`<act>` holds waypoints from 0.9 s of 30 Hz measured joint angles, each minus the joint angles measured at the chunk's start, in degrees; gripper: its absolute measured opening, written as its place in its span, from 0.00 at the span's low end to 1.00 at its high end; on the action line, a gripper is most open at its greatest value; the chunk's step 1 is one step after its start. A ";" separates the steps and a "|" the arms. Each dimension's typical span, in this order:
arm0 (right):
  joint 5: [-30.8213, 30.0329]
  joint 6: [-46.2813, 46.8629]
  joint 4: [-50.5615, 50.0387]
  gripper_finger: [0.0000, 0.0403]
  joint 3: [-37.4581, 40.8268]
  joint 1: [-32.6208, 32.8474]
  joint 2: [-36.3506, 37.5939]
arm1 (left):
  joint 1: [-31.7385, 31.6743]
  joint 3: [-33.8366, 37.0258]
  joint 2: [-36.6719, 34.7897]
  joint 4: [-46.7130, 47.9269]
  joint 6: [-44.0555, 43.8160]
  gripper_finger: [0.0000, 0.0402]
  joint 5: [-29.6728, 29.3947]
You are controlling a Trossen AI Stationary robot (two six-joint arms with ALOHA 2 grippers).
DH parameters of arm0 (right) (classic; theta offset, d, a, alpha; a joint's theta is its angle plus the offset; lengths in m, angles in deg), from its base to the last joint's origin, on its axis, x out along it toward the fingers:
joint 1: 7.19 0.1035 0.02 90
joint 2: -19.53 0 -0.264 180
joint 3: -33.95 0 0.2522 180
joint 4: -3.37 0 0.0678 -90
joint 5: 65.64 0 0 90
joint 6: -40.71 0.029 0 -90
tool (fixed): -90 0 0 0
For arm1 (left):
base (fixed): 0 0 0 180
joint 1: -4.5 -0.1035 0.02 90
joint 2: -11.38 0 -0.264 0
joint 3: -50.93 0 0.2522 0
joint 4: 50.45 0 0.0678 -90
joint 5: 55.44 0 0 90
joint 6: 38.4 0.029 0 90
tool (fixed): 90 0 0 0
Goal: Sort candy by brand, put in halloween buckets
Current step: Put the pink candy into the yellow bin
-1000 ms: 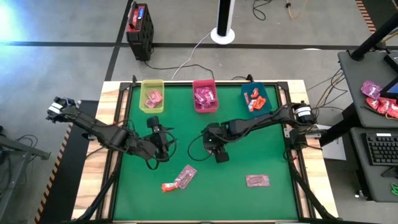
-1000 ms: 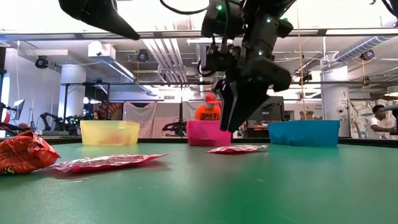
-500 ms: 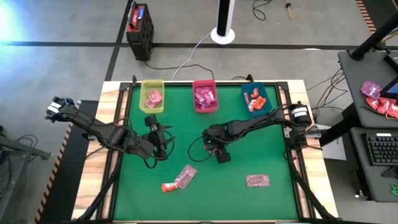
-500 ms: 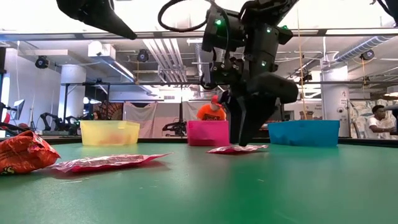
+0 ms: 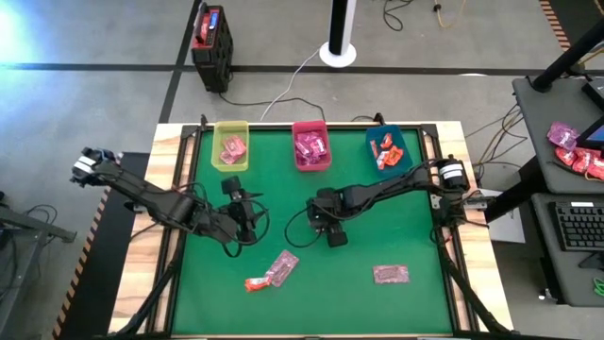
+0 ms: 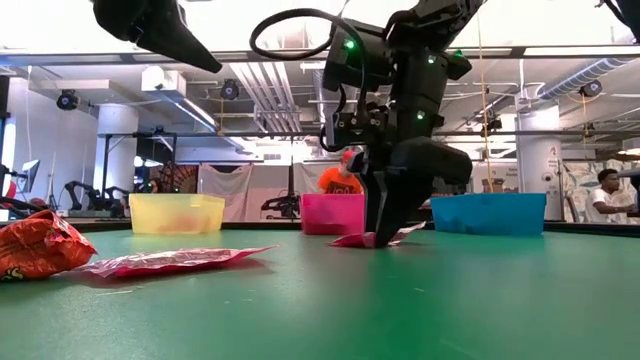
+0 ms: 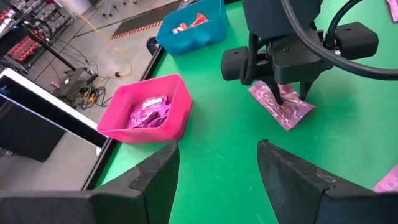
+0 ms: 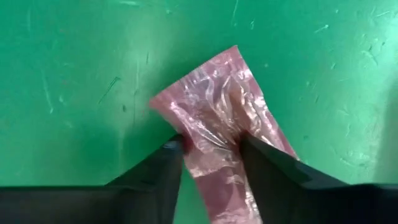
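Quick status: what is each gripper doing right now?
Left gripper: open, empty, hovering above the mat.
Right gripper: fingers down on the mat, closing on a pale pink candy packet; packet not lifted yet.

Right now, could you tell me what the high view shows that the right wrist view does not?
Only the high view shows the three bins, yellow-green bin, pink-red bin and blue-teal bin, the waiting left gripper, and the loose candy near the front.

Only the right wrist view shows the right gripper's fingers closing in from both sides on a pale pink packet and its crinkled wrapper.

Both show the right gripper low over the green table.
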 joint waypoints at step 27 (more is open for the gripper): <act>33.53 14.44 40.30 0.03 2.01 -3.59 2.12 | 0.02 13.55 2.00 -28.09 2.05 0.50 25.94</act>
